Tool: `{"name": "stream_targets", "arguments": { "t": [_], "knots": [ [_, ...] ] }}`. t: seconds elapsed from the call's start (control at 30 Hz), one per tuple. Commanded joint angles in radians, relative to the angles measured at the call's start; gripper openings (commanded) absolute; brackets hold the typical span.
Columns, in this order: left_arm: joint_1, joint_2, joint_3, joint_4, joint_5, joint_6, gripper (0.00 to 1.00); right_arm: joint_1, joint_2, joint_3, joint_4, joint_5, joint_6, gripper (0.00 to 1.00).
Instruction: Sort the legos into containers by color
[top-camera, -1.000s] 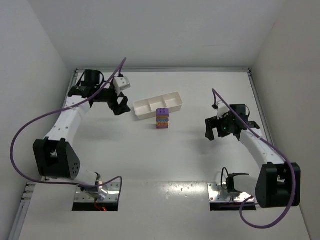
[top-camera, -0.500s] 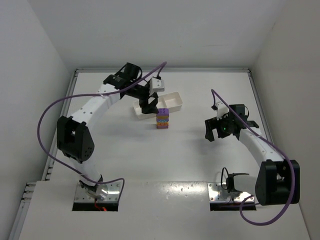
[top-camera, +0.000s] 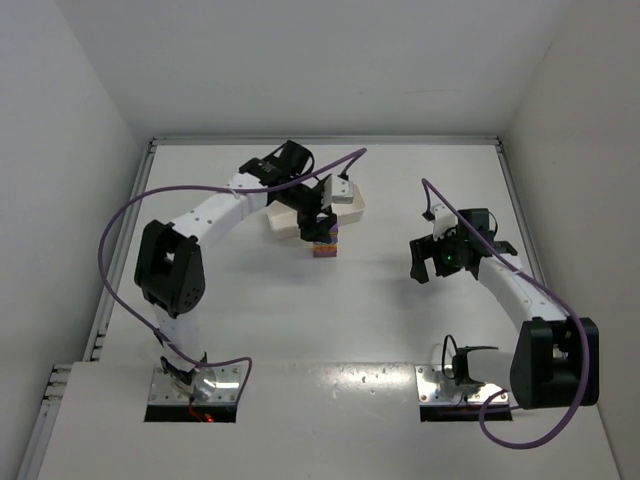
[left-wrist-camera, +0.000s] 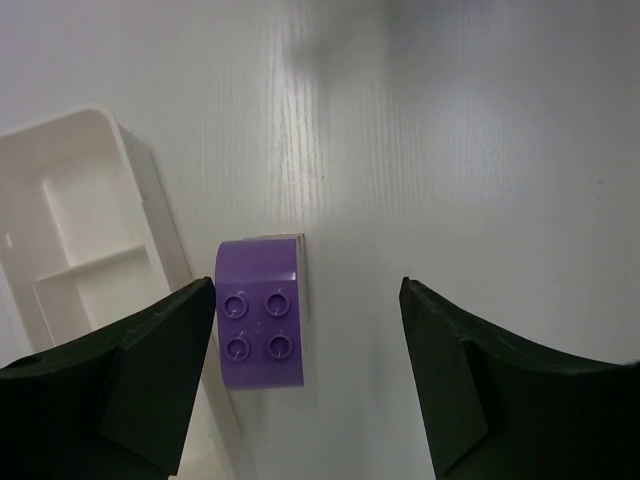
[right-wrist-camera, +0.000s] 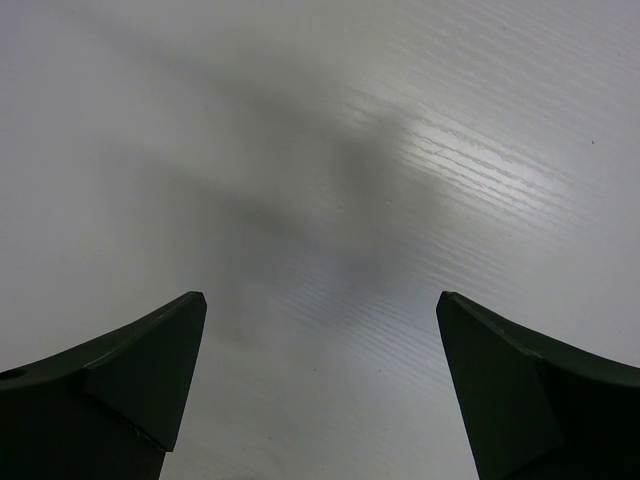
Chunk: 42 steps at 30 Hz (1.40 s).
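A stack of lego bricks (top-camera: 326, 247), purple on top with orange and yellow layers, stands just in front of the white three-compartment tray (top-camera: 281, 215). In the left wrist view I look down at a slant on its purple top brick (left-wrist-camera: 261, 310), beside the tray (left-wrist-camera: 88, 240). My left gripper (top-camera: 318, 226) hovers over the stack, open, the purple brick close to its left finger (left-wrist-camera: 130, 380). My right gripper (top-camera: 430, 259) is open and empty over bare table at the right.
White walls close the table on the left, back and right. Purple cables loop off both arms. The right wrist view shows only bare white table (right-wrist-camera: 330, 200).
My left arm has swung right from just left of the tray and now hangs over the stack. The right arm has stayed still.
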Motion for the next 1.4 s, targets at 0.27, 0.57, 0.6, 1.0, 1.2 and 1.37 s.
{"name": "stream_targets", "arguments": {
  "t": [0.27, 0.57, 0.6, 1.0, 1.2, 1.37],
  "knots": [
    [-0.029, 0.066, 0.046, 0.003, -0.024, -0.003, 0.72, 0.000, -0.010, 0.031, 0.020, 0.000, -0.001, 0.99],
    [-0.029, 0.066, 0.056, 0.003, -0.042, -0.003, 0.65, 0.000, -0.010, 0.031, 0.020, 0.000, 0.009, 0.99],
    [-0.029, 0.057, 0.056, 0.003, -0.051, -0.003, 0.65, 0.000, -0.010, 0.031, 0.020, 0.000, 0.009, 0.99],
    [-0.029, 0.029, 0.076, 0.003, -0.091, -0.003, 0.62, 0.000, -0.010, 0.031, 0.020, -0.009, 0.009, 0.99],
    [-0.029, 0.029, 0.094, 0.003, -0.091, -0.003, 0.59, 0.000, -0.010, 0.031, 0.020, -0.009, 0.009, 0.99],
    [-0.029, 0.029, 0.094, -0.030, -0.100, 0.008, 0.44, 0.000, -0.010, 0.031, 0.020, -0.009, 0.009, 0.99]
  ]
}}
